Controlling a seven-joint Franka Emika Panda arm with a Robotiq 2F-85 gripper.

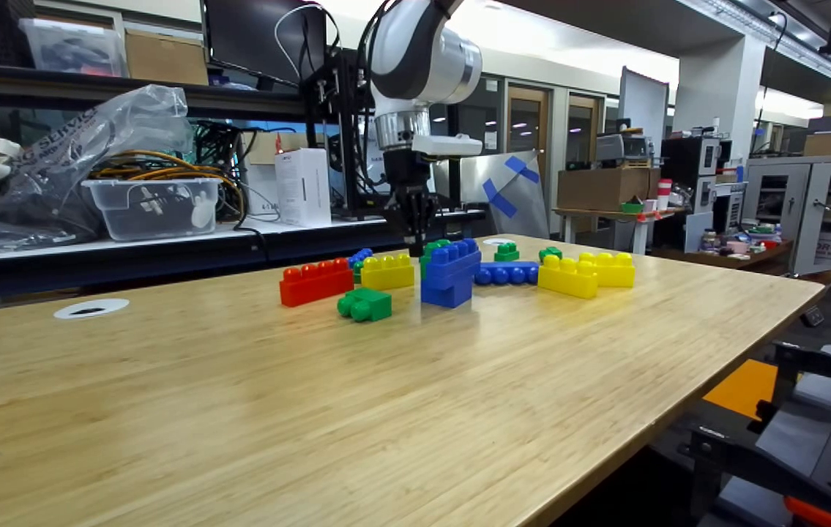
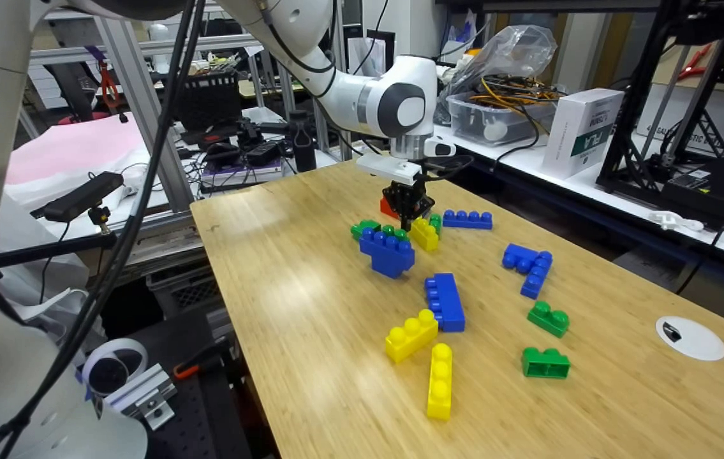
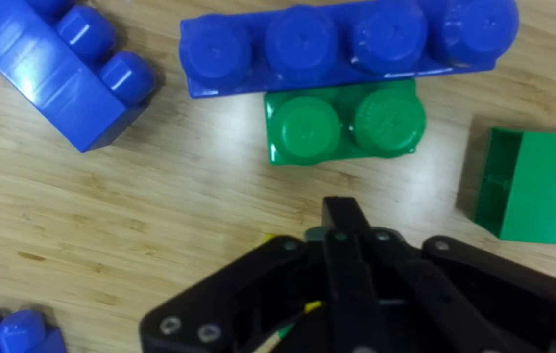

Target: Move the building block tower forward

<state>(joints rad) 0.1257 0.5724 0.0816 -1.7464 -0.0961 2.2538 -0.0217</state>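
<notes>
The building block tower is a blue stack of studded bricks standing upright on the table. It also shows in an exterior view and from above in the wrist view. A green two-stud brick stands right against its side; I cannot tell whether they are joined. My gripper has its fingers together with nothing visible between them. It points down beside the green brick's side of the tower, with a gap of bare table between in the wrist view. The gripper also shows in both exterior views.
A green brick lies on its side near the tower. A yellow brick and a red brick are close to the gripper. A blue brick and two yellow bricks lie on the tower's other side.
</notes>
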